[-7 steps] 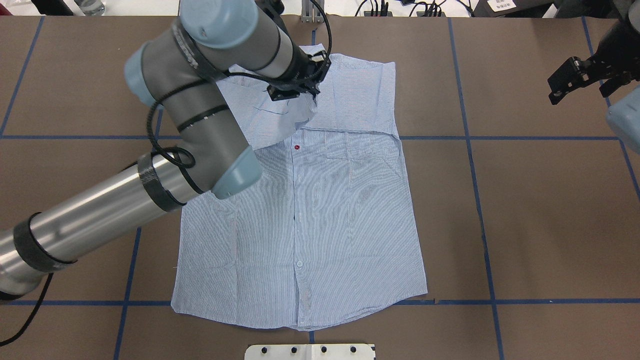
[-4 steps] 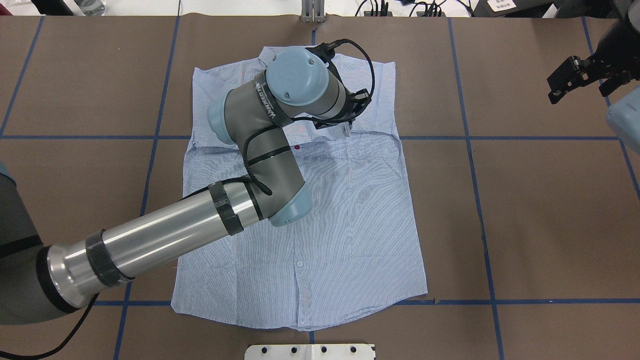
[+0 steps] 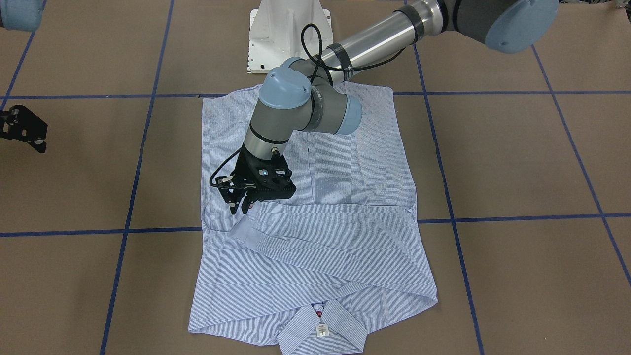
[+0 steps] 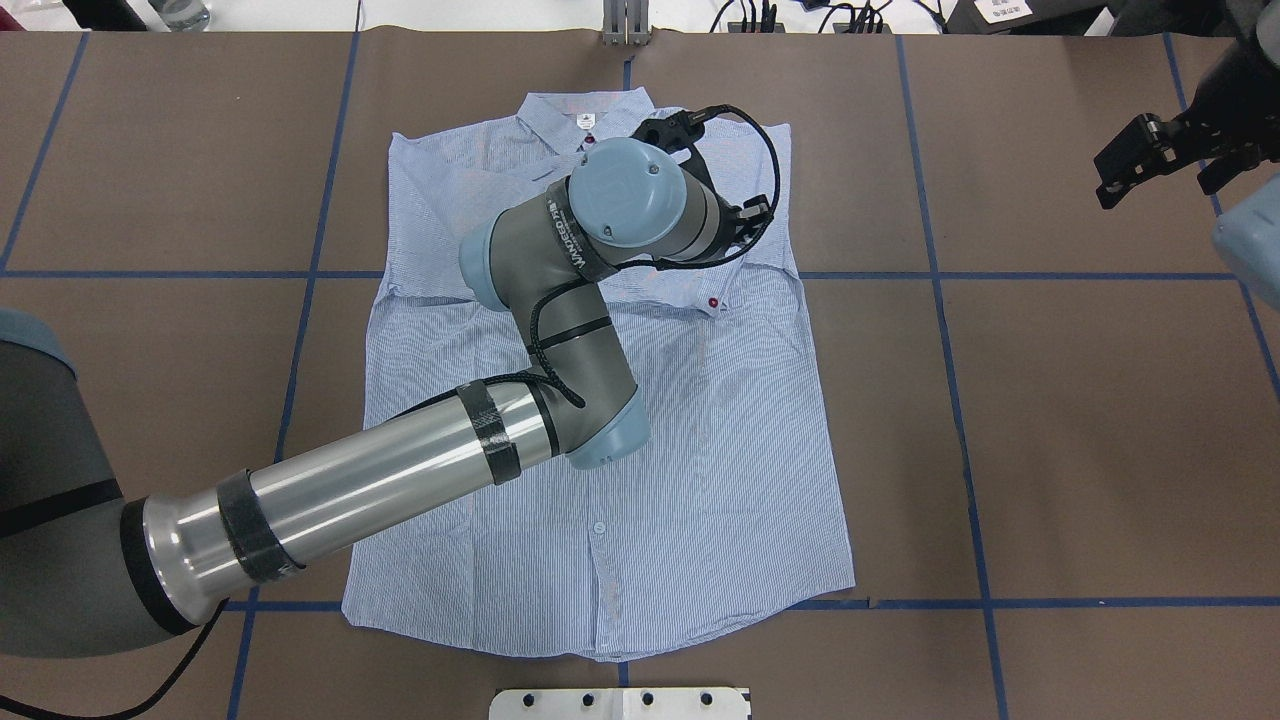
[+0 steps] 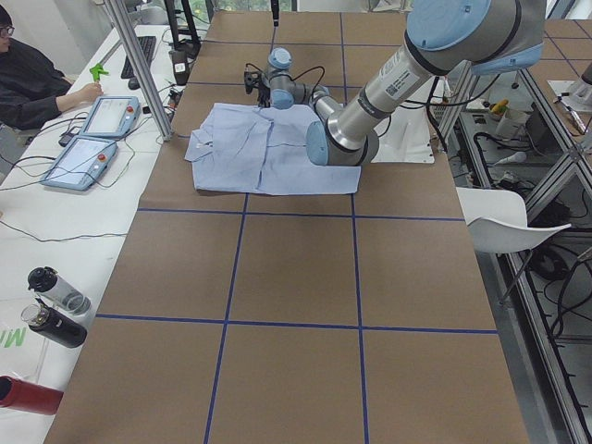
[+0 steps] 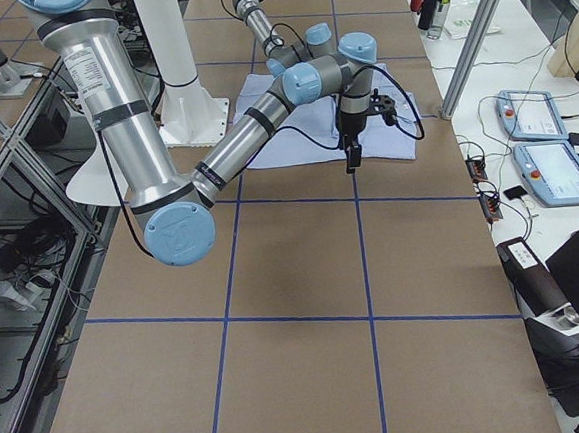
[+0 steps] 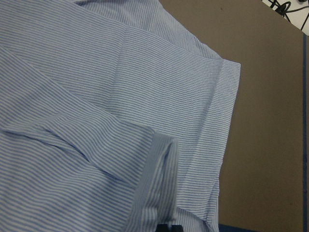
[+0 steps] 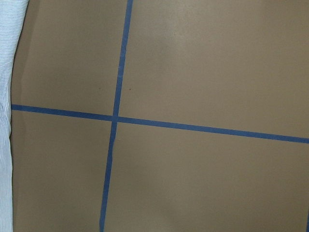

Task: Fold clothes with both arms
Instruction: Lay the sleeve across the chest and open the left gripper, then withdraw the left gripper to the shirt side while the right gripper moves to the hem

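Brown paper with blue tape lines covers the table [image 4: 1090, 430]; our striped shirt [image 4: 700, 480] lies buttons-up at its middle. Overhead, the wrist hides the left gripper [image 3: 239, 208]; from the front we see it letting go of the folded-in sleeve's cuff [image 4: 714, 300]. Our right gripper [image 4: 1118, 172] hangs spread, well clear of the shirt's edge over bare paper.

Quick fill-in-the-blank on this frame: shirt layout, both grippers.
Both ___ of the light blue-and-white striped shirt lie folded across its chest. Its collar points ___ the robot. The black two-finger left gripper hangs over it; the right gripper holds ___.
Missing: sleeves; away from; nothing.
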